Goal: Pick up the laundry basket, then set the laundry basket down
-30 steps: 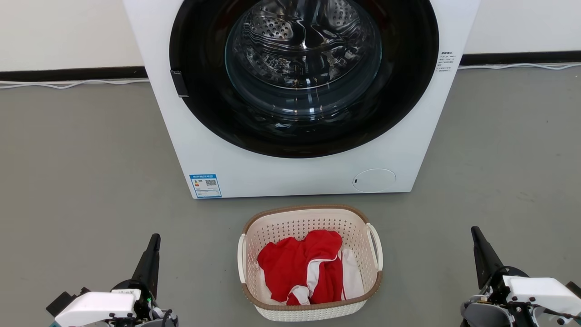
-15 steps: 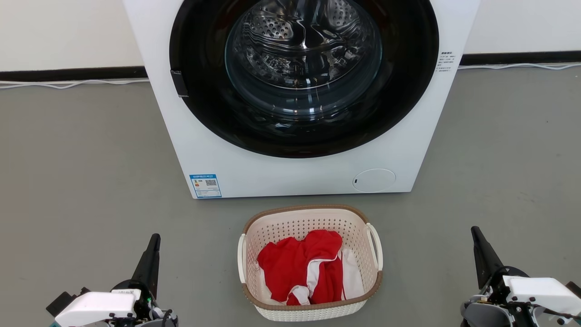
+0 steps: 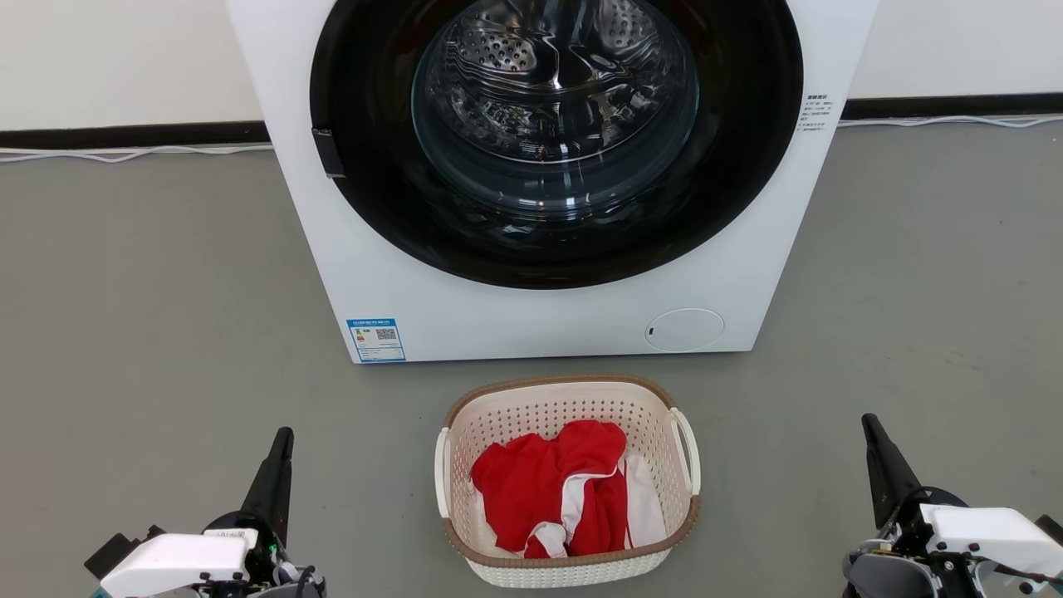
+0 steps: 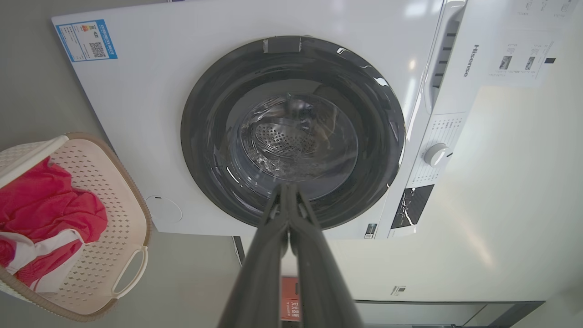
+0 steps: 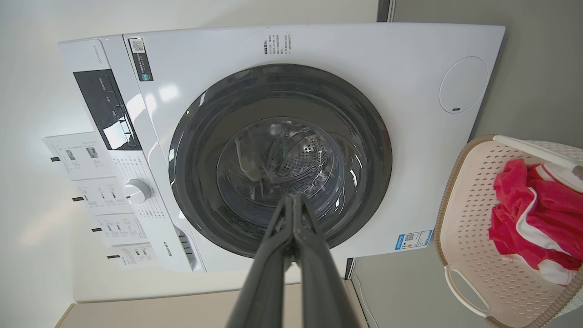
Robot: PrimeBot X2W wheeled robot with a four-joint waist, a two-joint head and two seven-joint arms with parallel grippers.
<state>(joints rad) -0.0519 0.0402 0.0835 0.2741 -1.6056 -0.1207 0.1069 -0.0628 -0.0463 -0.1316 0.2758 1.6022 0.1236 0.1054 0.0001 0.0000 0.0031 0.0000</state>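
Head view, laundry basket [image 3: 548, 415] first: resting on the grey floor [image 3: 166, 291], close in front of the washing machine [image 3: 498, 324], loaded with a red-and-white garment [image 3: 540, 490] heaped toward the near side. Flanked by left gripper [image 3: 285, 433] and right gripper [image 3: 869, 419], both well apart from it, fingers [image 4: 264, 255] pressed together, holding nothing. Likely to go wrong: missing the thin white loop handles [image 3: 688, 448] unless spread before reaching in; tilting and spilling cloth if raised by one side alone or unevenly; knocking the machine's front if swung forward; sliding across the smooth floor if nudged rather than gripped.
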